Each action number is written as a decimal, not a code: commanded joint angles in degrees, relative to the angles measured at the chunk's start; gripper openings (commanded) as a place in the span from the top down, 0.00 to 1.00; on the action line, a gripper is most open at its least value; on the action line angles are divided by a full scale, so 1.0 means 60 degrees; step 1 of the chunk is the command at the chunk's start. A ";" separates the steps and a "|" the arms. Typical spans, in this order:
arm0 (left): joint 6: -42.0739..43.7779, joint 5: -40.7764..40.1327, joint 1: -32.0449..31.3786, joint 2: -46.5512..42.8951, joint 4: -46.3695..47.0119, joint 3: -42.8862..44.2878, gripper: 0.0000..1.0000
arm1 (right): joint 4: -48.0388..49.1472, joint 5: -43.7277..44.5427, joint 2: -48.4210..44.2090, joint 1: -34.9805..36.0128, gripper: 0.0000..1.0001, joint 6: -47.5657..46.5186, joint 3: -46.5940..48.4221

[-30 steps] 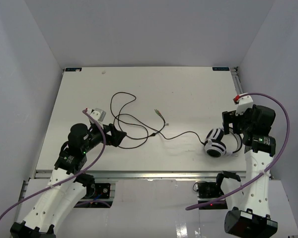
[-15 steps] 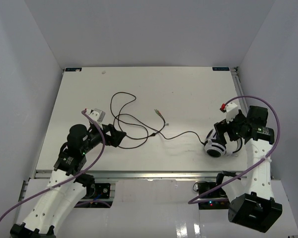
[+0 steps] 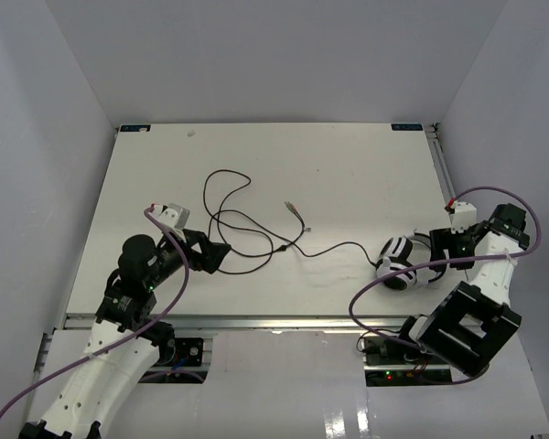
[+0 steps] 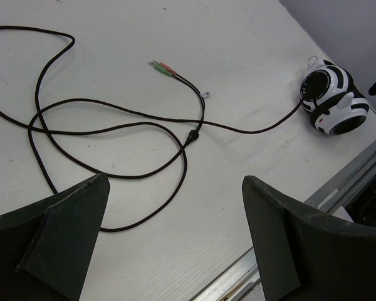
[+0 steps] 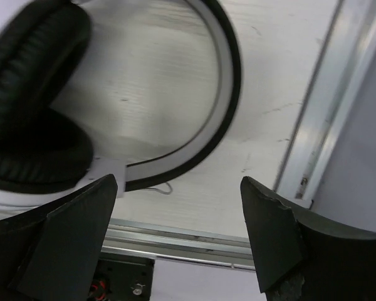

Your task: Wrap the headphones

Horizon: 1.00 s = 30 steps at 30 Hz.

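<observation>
The headphones (image 3: 399,263) lie near the table's front right, with striped white-and-black earcups (image 4: 333,103). Their thin black cable (image 3: 240,222) runs left in loose loops to a small plug (image 3: 293,208), which the left wrist view shows with green and pink tips (image 4: 161,66). My right gripper (image 3: 437,249) stands open just right of the headphones. In its wrist view (image 5: 178,180) the headband (image 5: 222,94) curves just beyond the fingers, with the black ear pads (image 5: 31,94) at left. My left gripper (image 3: 216,254) is open high over the table (image 4: 175,180), near the cable's closest loop.
An aluminium rail (image 3: 274,320) runs along the table's front edge, close under the right gripper (image 5: 175,241). Another rail (image 5: 329,94) borders the right edge. White walls enclose the table. A purple arm cable (image 3: 384,283) loops beside the headphones.
The right arm has swung toward the right front corner and turned its wrist, bringing the gripper down beside the headband. The left arm shifted only slightly. The headphones and cable lie as before.
</observation>
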 commanded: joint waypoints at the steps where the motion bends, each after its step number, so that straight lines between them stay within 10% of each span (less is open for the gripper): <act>1: 0.0062 0.0172 -0.0023 -0.0099 0.0064 -0.0076 0.02 | 0.1365 0.0845 0.0284 -0.0452 0.17 0.0483 -0.0293; 24: 0.0062 0.0173 -0.0023 0.0284 0.0021 -0.0090 0.02 | 0.3516 0.0456 0.2999 -0.0467 0.61 0.1855 -0.1427; 30: 0.0062 0.0158 -0.0023 0.0267 0.0009 -0.0090 0.02 | 0.3819 0.0320 0.3123 -0.0468 0.87 0.1995 -0.1575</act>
